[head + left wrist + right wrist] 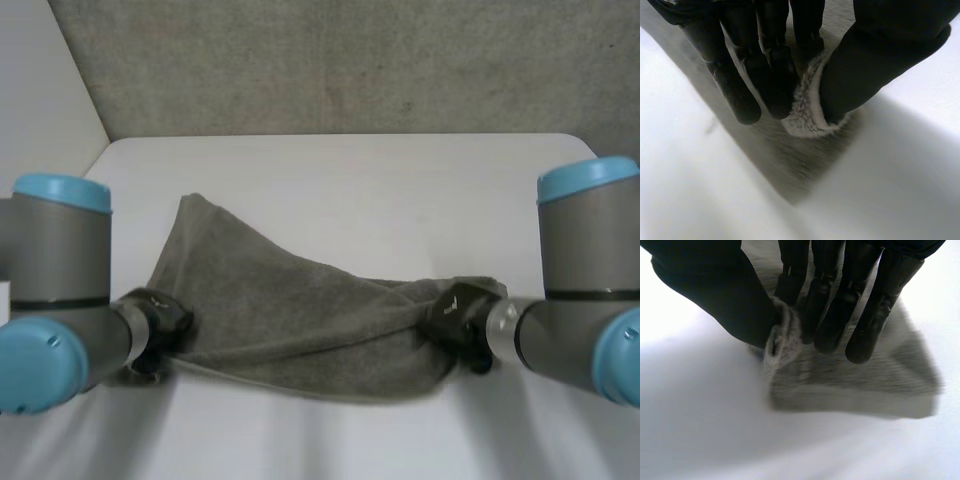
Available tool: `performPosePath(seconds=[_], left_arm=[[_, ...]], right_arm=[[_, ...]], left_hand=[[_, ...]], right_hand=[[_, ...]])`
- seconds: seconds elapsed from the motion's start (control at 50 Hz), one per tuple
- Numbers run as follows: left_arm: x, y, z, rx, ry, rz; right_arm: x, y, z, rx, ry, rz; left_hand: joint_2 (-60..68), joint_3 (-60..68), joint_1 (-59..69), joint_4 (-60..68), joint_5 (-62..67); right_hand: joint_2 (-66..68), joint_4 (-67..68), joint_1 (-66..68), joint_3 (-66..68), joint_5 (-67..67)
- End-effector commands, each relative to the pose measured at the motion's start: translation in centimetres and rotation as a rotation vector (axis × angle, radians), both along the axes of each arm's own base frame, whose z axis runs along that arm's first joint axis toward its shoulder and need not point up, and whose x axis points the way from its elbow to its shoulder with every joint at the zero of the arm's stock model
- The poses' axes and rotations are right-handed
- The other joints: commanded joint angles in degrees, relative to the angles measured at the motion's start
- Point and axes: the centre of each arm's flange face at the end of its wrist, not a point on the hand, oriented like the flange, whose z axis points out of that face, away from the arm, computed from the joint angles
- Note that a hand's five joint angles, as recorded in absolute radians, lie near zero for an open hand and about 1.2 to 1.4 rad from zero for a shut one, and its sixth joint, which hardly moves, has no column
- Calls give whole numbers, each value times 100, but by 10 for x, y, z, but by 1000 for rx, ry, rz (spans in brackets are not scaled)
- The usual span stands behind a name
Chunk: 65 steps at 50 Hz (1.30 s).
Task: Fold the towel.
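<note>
Grey towel (300, 310) bunched on bench (380, 190), 1 corner trailing to 11 o'clock. Left hand (765, 65), right hand (830, 315): fingers pinching its near ends against thumbs. Soft, limp, light; likely sags between holds.

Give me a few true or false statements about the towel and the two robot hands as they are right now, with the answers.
1. The left robot hand pinches the towel between fingers and thumb. True.
2. The right robot hand is open and clear of the towel. False: it pinches the towel's edge too.
3. The towel lies flat and fully spread. False: it is gathered at both hands, with folds running between them.
4. The towel is on a white table. True.
</note>
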Motion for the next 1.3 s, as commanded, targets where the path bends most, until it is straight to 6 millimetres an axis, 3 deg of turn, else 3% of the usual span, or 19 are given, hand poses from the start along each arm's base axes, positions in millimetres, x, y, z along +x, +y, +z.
performPosePath(seconds=[0.02,0.04,0.08,0.1,0.12,0.14,0.18,0.2,0.24,0.32,0.42,0.46,0.54,0.64,0.8,0.9,1.02,1.14,1.3], left_arm=[[-35,-84,56,-344,109,-1],[-35,-84,56,-345,110,-1],[-55,-118,115,-629,231,-12],[-55,-118,115,-631,232,-12],[-63,-130,151,-800,311,-14],[-63,-130,151,-802,311,-14],[-73,-138,225,-1144,495,-18],[-73,-138,225,-1145,496,-18],[-77,-135,269,-1365,678,-45],[-77,-128,282,-1412,778,-92],[-76,-131,235,-1209,726,-97],[-80,-131,189,-1059,690,-107],[-79,-128,147,-939,646,-98],[-68,-110,70,-712,555,-62],[-54,-75,-1,-490,459,-36],[-47,-59,-21,-416,412,-35],[-42,-45,-29,-384,361,-52],[-37,-46,-26,-400,349,-43],[-29,-57,-25,-434,352,-15]], right_arm=[[28,-70,67,-383,-245,-86],[28,-71,68,-384,-246,-86],[36,-100,121,-645,-426,-143],[36,-100,122,-646,-427,-144],[35,-111,152,-791,-523,-180],[35,-111,152,-793,-524,-181],[29,-112,217,-1076,-718,-213],[26,-108,240,-1187,-787,-212],[23,-102,257,-1273,-846,-205],[21,-97,258,-1294,-854,-196],[26,-94,210,-1080,-746,-151],[26,-95,195,-1023,-717,-145],[24,-95,166,-922,-663,-135],[21,-90,103,-736,-579,-119],[9,-69,29,-458,-439,-126],[-14,-66,26,-379,-363,-181],[-38,-60,45,-338,-345,-244],[-56,-61,63,-373,-362,-287],[-67,-60,55,-333,-372,-338]], left_hand=[[1029,1038,1340,1029,1132],[1029,1038,1340,1029,1132],[1029,1038,1340,1029,1132],[1029,1038,1340,1029,1132],[1029,1038,1340,1029,1132],[1029,1038,1340,1029,1132],[1029,1038,1340,1029,1132],[1029,1038,1340,1029,1132],[1029,1038,1340,1029,1132],[1029,1038,1340,1029,1132],[1029,1038,1340,1029,1132],[1029,1038,1340,1029,1132],[1029,1038,1340,1029,1132],[1029,1038,1340,1029,1132],[1029,1038,1340,1029,1132],[1029,1038,1340,1029,1132],[-1468,-1460,-1158,-1469,-1365],[-2316,-2307,-2005,-2317,-2213],[-2854,-2845,-2544,-2855,-2751]], right_hand=[[1298,1166,2416,1202,1370],[1298,1166,2416,1202,1370],[1298,1166,2416,1202,1370],[1298,1166,2416,1202,1370],[1298,1166,2416,1202,1370],[1298,1166,2416,1202,1370],[1298,1166,2416,1202,1370],[1298,1166,2416,1202,1370],[1298,1166,2416,1202,1370],[1298,1166,2416,1202,1370],[1298,1166,2416,1202,1370],[1298,1166,2416,1202,1370],[1298,1166,2416,1202,1370],[1298,1166,2416,1202,1370],[1298,1166,2416,1202,1370],[1298,1166,2416,1202,1370],[1298,1166,2416,1202,1370],[1298,1166,2416,1202,1370],[1298,1166,2416,1202,1370]])
